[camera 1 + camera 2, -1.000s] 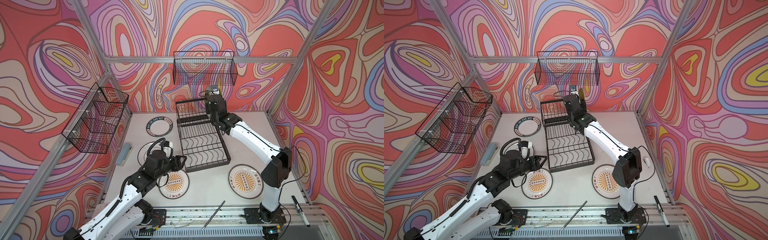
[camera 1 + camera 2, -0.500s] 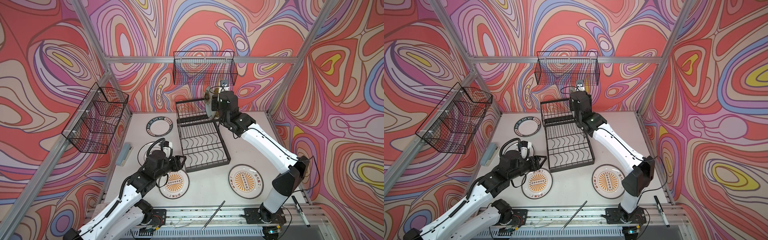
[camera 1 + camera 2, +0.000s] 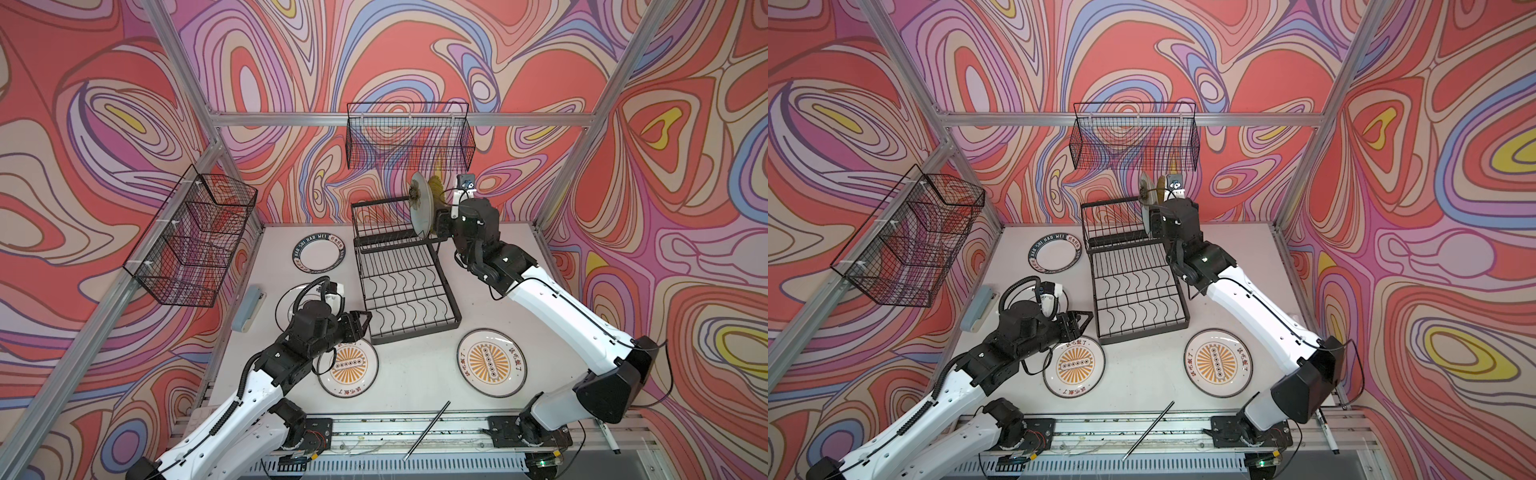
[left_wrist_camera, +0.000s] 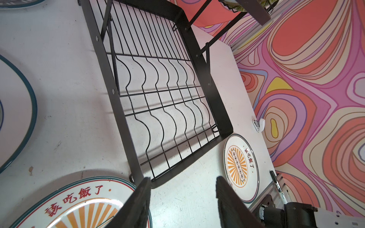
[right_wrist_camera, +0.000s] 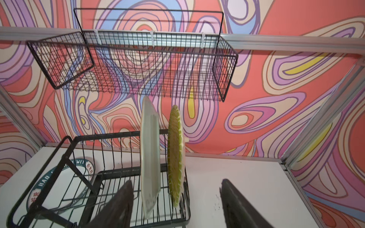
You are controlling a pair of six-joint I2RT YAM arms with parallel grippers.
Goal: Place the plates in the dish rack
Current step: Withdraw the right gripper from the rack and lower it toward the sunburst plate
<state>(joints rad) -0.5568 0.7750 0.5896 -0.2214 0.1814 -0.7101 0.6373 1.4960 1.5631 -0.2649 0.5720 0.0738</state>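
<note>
The black wire dish rack [image 3: 405, 286] stands mid-table. Two plates stand on edge in its raised tier: a pale green one [image 3: 420, 210] and a yellow one [image 3: 436, 192]. My right gripper [image 3: 441, 222] is at that tier's right end, open. In the right wrist view both plates [image 5: 150, 154] [image 5: 174, 156] stand free between its spread fingers. My left gripper [image 3: 366, 325] hovers open and empty by the rack's near left corner, above a sunburst plate [image 3: 349, 370]. Also flat on the table are another sunburst plate [image 3: 491, 363], a black-lettered plate [image 3: 319, 258] and a dark-ringed plate [image 3: 286, 305], half hidden by the left arm.
Black mesh baskets hang on the back wall [image 3: 409, 137] and the left wall [image 3: 193, 241]. A blue-grey block [image 3: 249, 309] lies at the table's left edge. A black rod [image 3: 428, 428] lies on the front rail, and a marker [image 3: 606, 436] at the front right.
The right gripper's jaws have spread and let go of the pale green plate, which now stands in the upper tier. Its elbow swung out to the right. The left arm has not moved.
</note>
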